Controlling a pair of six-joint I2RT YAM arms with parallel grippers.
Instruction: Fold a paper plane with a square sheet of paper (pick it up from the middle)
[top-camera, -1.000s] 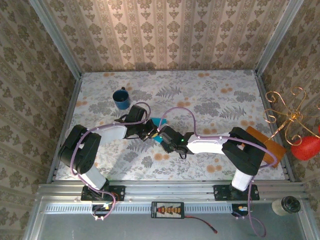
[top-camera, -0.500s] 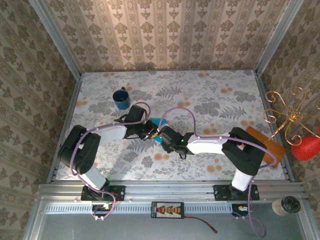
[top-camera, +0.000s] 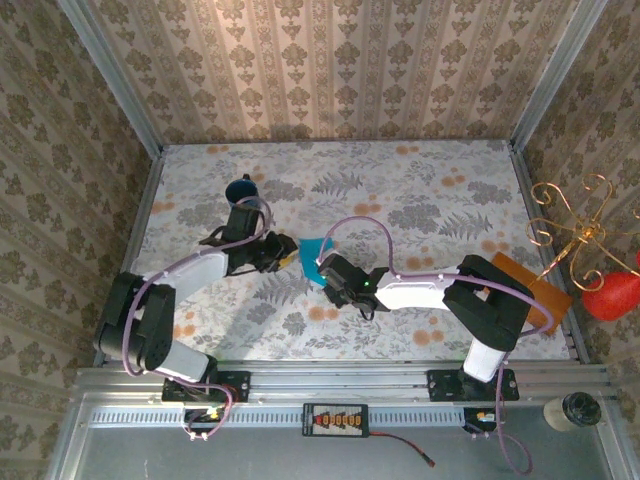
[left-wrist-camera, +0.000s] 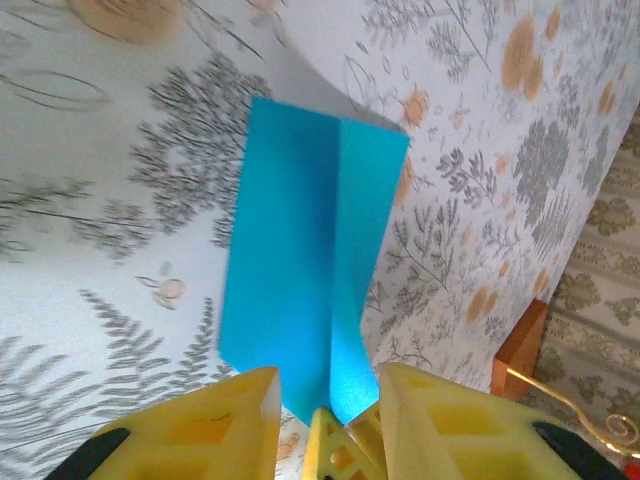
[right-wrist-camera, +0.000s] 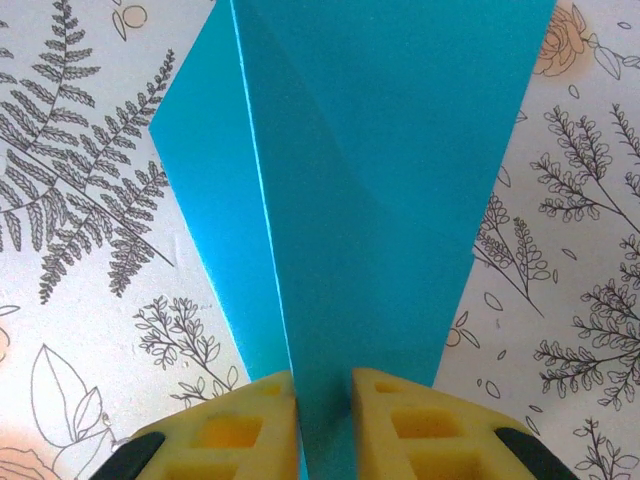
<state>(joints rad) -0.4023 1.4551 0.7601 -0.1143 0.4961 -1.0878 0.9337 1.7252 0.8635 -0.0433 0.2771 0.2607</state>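
Nearest, the right gripper (right-wrist-camera: 322, 392) is almost shut on the narrow end of the paper plane (right-wrist-camera: 390, 150), its yellow fingers (right-wrist-camera: 235, 425) closing on the turquoise fold from both sides. Just to its left, the left gripper (left-wrist-camera: 328, 385) stands partly open, raised and drawn back from the paper, its jaws clear of it (it grips nothing). The plane is near the middle of the floral table (top-camera: 430, 200), creased along its length and widening away from the right gripper. Farther back on the left stands a dark blue mug (top-camera: 242, 192), well apart from the paper; an orange-brown board (top-camera: 548, 295) lies at the table's right edge.
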